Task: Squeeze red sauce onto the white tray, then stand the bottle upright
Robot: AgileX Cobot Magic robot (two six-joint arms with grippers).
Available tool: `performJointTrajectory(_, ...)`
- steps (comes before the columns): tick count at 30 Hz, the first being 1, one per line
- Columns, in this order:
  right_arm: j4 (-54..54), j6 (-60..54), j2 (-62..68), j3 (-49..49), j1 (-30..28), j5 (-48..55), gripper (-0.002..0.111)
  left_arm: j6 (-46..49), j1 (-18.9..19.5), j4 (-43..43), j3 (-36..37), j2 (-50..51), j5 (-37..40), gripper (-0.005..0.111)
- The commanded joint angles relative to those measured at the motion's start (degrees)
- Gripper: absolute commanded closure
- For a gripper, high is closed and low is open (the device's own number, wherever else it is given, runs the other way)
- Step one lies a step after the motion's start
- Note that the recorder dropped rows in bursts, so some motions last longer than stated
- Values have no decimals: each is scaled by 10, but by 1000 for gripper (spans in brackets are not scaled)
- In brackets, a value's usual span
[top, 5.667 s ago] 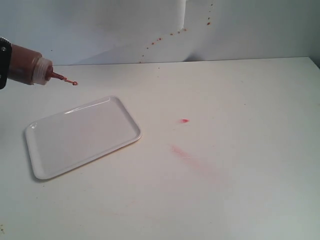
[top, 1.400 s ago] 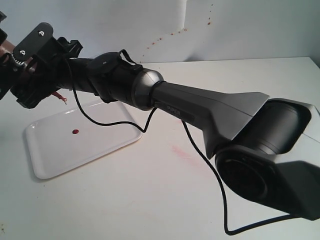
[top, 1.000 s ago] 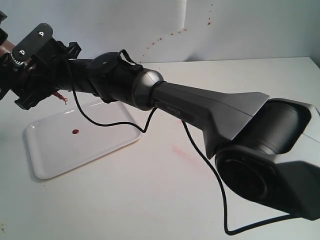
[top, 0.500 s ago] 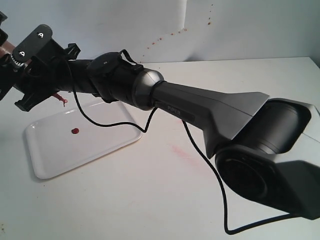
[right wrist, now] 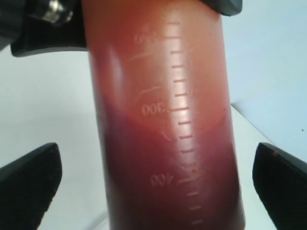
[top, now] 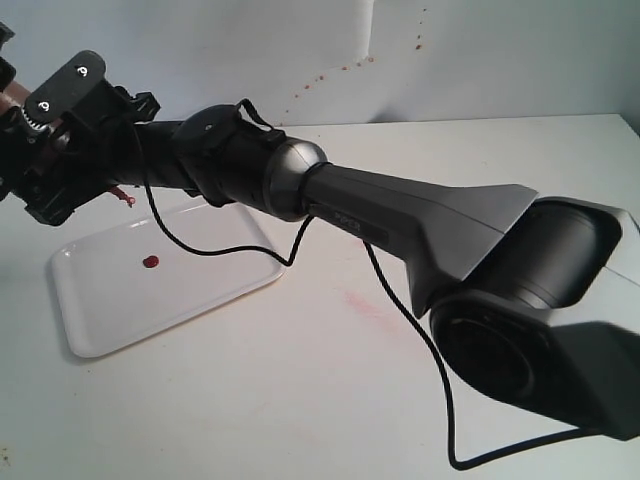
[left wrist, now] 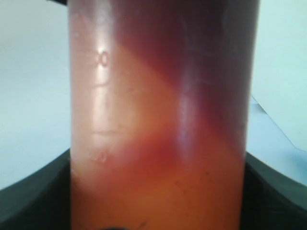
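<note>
Bottle (left wrist: 158, 120) one; red sauce blob (top: 150, 262) one, on single white tray (top: 205, 285)

White table (top: 250, 400) w/ faint pink smear (top: 353, 299); white backdrop (top: 520, 50) w/ reddish specks (top: 322, 78) nr fold.

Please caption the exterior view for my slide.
Right arm reaches across to the bottle; a sauce blob lies on the tray.

The right arm (top: 420, 215) has a dark grey tapering shell and a rounded metallic-grey joint (top: 295, 178). A thin black cable (top: 405, 315) loops alongside (two bright screws (top: 84, 69) dot the black wrist bracket (top: 62, 88)). Its fingers (right wrist: 29, 184) are matte black.
</note>
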Motion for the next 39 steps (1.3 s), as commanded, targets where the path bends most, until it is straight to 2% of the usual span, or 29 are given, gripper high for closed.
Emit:
performJointTrajectory(1,-19,8,-17,-4,-2,5,3,-16,-2,-5,-5,-10,0,107)
performJointTrajectory(5,-72,31,-28,-1,-4,4,3,-16,-2,-5,-5,-10,0,107)
performJointTrajectory(10,-143,132,-37,-1,-19,14,3,-16,-2,-5,-5,-10,4,107)
performJointTrajectory(15,-271,257,-49,-1,-68,158,11,-16,-2,-5,-5,-10,5,107)
performJointTrajectory(19,-360,347,-64,-1,-109,305,30,-17,-2,-7,-5,-10,5,107)
performJointTrajectory(21,-424,371,-73,-1,-131,406,45,-17,-2,-24,-5,-10,17,107)
performJointTrajectory(24,-463,393,-72,-1,-159,546,68,-17,-2,-45,-5,-10,41,107)
performJointTrajectory(26,-492,422,-72,1,-173,546,87,-17,-2,-62,-5,-10,50,107)
performJointTrajectory(27,-493,454,-72,1,-184,546,100,-19,-2,-72,-3,-10,50,107)
performJointTrajectory(28,-490,462,-72,1,-189,546,108,-24,-2,-74,0,-10,50,107)
performJointTrajectory(34,-445,489,-72,15,-210,546,108,-86,-2,-83,2,-11,50,107)
performJointTrajectory(39,-323,440,-67,51,-216,546,108,-167,-2,-83,2,-21,34,107)
